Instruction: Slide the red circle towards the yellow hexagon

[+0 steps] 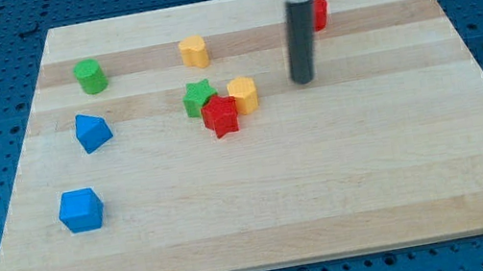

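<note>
The red circle [320, 13] sits near the view's top, right of centre, partly hidden behind my rod. The yellow hexagon [243, 93] lies near the board's middle, touching a red star [221, 116] and close to a green star [198, 96]. My tip [304, 80] rests on the board below the red circle and to the right of the yellow hexagon, apart from both.
A yellow heart-like block [194, 51] lies at the top centre. A green cylinder [90, 76] is at the upper left. A blue triangular block [92, 132] and a blue block [80, 211] lie at the left. The wooden board [329, 199] sits on a blue perforated table.
</note>
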Available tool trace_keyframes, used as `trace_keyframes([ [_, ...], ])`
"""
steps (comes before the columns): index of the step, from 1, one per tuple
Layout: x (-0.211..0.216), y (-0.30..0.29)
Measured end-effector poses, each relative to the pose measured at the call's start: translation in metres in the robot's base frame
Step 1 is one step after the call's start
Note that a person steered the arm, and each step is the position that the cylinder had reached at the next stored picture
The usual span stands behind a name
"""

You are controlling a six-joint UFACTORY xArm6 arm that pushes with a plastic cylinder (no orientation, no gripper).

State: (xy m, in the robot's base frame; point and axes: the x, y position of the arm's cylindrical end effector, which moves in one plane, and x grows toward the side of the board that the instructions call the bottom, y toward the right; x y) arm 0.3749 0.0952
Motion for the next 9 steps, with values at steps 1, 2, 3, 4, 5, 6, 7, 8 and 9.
trace_keyframes([
  [1, -0.039, 0.048],
  [2, -0.084, 0.092],
  [3, -0.124, 0.105],
  [4, -0.128, 0.095],
  [5, -0.122, 0.068],
  [6, -0.115, 0.034],
  [7, -0.095, 0.003],
  [8, -0.076, -0.012],
  [9, -0.074, -0.013],
])
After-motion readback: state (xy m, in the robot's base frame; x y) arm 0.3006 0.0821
